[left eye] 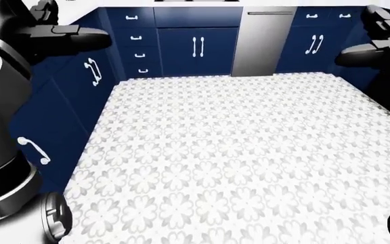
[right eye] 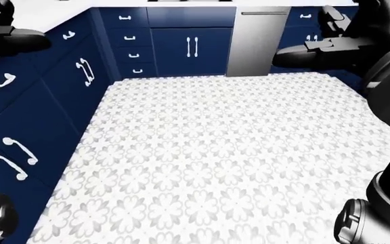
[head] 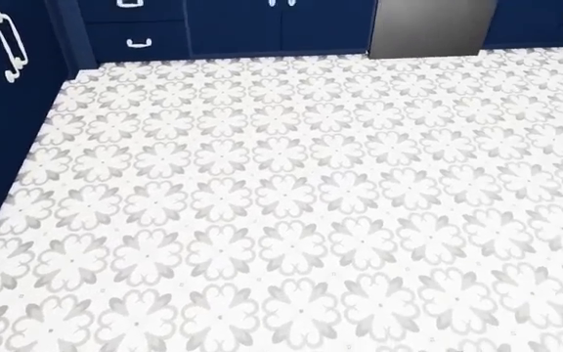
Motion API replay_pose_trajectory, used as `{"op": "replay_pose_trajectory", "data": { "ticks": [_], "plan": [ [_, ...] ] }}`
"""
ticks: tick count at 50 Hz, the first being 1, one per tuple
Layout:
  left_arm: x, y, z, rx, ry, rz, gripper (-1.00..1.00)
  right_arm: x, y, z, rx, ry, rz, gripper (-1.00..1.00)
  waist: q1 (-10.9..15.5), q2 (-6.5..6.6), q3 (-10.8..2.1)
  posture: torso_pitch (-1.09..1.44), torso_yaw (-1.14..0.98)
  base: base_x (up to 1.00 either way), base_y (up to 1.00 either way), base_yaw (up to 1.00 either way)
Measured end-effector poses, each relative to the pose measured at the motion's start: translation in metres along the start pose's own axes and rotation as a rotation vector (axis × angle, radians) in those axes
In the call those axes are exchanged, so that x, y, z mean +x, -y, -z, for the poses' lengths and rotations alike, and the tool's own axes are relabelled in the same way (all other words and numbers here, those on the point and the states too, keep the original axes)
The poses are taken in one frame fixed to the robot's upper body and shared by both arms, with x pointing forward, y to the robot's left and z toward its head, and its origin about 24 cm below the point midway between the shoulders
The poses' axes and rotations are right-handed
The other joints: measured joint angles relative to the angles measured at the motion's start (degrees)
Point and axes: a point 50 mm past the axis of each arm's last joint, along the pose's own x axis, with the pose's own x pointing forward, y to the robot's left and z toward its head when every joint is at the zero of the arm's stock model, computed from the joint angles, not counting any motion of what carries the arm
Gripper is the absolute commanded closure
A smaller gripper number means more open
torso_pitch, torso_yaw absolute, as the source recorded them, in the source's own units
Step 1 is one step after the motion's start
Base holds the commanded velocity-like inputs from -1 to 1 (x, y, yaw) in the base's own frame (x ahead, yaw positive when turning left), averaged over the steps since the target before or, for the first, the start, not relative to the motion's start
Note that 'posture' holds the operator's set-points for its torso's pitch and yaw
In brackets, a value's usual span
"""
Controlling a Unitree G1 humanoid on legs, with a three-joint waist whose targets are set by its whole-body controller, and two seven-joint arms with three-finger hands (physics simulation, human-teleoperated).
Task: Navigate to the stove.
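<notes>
Head view shows mostly floor [head: 291, 205]; eye views add hands.

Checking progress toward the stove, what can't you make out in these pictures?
- Stove: none identifiable; the countertop is cut off by the eye views' top edge.
- Left hand and right hand: dark silhouettes, finger state unreadable.
- Steel appliance: type unclear; head view crops it.

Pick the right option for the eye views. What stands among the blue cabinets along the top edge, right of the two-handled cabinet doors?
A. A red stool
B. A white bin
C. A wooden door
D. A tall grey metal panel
D: a tall grey metal panel runs from the counter down to the patterned floor, just right of the blue double doors.
</notes>
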Motion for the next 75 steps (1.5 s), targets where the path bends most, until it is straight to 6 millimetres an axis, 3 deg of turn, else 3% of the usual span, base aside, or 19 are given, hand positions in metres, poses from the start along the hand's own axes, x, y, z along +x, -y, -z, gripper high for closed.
{"op": "replay_pose_trajectory", "data": {
  "ticks": [3,6,11,16,20,26,30,33,39,44,46,47,51,55,60,66,73,74,75],
  "plan": [
    [-0.003,0.000,-0.005,0.000,0.022,0.004,-1.00,-0.004,0.001,-0.006,-0.004,0.026,0.008,-1.00,0.1,-1.86,0.27,0.00,0.00,0.00,0.00,-0.11],
    [-0.005,0.001,-0.009,-0.002,0.033,0.011,-1.00,-0.005,0.003,-0.010,0.000,0.041,0.015,-1.00,0.3,-5.12,-0.17,0.00,0.00,0.00,0.00,-0.08],
    [0.000,0.011,0.004,0.001,-0.010,0.054,-1.00,0.000,0.008,0.003,0.009,-0.011,0.044,-1.00,-0.4,-3.86,0.04,0.00,0.00,0.00,0.00,-0.08],
    [-0.003,0.010,-0.002,0.000,0.007,0.050,-1.00,-0.002,0.006,-0.003,0.003,0.008,0.031,-1.00,0.0,-0.63,0.93,0.00,0.00,0.00,0.00,-0.10],
    [-0.002,0.007,-0.004,-0.002,0.022,0.037,-1.00,0.001,0.004,0.000,0.005,0.006,0.026,-1.00,0.0,2.37,0.29,0.00,0.00,0.00,0.00,-0.11],
    [-0.002,0.001,0.000,-0.001,-0.007,0.005,-1.00,-0.001,0.001,0.000,0.005,-0.010,-0.001,-1.00,0.1,0.49,0.19,0.00,0.00,0.00,0.00,-0.11],
    [-0.003,0.002,-0.004,-0.003,0.018,0.010,-1.00,-0.002,0.003,-0.005,0.003,0.024,0.014,-1.00,0.1,-1.97,0.05,0.00,0.00,0.00,0.00,-0.11],
    [-0.002,0.002,-0.005,0.000,0.024,0.012,-1.00,-0.002,0.003,-0.006,0.003,0.029,0.014,-1.00,0.4,-4.97,-0.12,0.00,0.00,0.00,0.00,-0.11],
    [-0.001,0.010,0.003,-0.002,-0.019,0.055,-1.00,-0.001,0.007,0.000,0.006,-0.008,0.043,-1.00,-0.4,-3.09,0.28,0.00,0.00,0.00,0.00,-0.11],
    [-0.003,0.007,-0.005,-0.004,0.021,0.037,-1.00,-0.002,0.007,-0.002,0.005,0.007,0.034,-1.00,0.0,0.17,0.86,0.00,0.00,0.00,0.00,-0.11],
    [-0.004,0.007,-0.007,-0.003,0.030,0.036,-1.00,-0.002,0.007,-0.003,0.004,0.010,0.036,-1.00,-0.1,2.23,0.59,0.00,0.00,0.00,0.00,-0.11],
    [-0.004,0.005,-0.007,-0.002,0.032,0.032,-1.00,-0.002,0.006,-0.004,0.005,0.015,0.032,-1.00,0.1,2.34,0.30,0.00,0.00,0.00,0.00,-0.12],
    [-0.002,0.000,0.001,-0.005,-0.007,0.002,-1.00,0.000,-0.001,0.003,0.001,-0.016,-0.006,-1.00,0.4,1.41,0.44,0.00,0.00,0.00,0.00,-0.12],
    [-0.002,0.002,0.000,0.002,0.003,0.009,-1.00,-0.001,0.002,-0.001,0.003,0.000,0.007,-1.00,0.1,-0.62,0.25,0.00,0.00,0.00,0.00,-0.11],
    [-0.002,0.002,-0.003,-0.002,0.017,0.011,-1.00,-0.002,0.001,-0.004,-0.001,0.028,0.011,-1.00,0.3,-5.11,-0.16,0.00,0.00,0.00,0.00,-0.11],
    [0.000,0.010,0.005,-0.001,-0.020,0.055,-1.00,0.001,0.005,0.005,0.001,-0.019,0.036,-1.00,-0.3,-3.09,0.27,0.00,0.00,0.00,0.00,-0.11],
    [-0.003,0.007,-0.003,-0.002,0.023,0.037,-1.00,0.000,0.004,0.002,0.000,0.004,0.031,-1.00,-0.1,2.09,0.53,0.00,0.00,0.00,0.00,-0.12],
    [-0.003,0.006,-0.003,-0.001,0.024,0.033,-1.00,0.000,0.003,0.001,0.001,0.006,0.028,-1.00,0.0,2.49,0.31,0.00,0.00,0.00,0.00,-0.12],
    [-0.003,0.005,-0.001,-0.002,0.021,0.026,-1.00,0.000,0.001,0.003,0.002,0.002,0.019,-1.00,0.4,1.81,0.61,0.00,0.00,0.00,0.00,-0.12]
  ]
}}
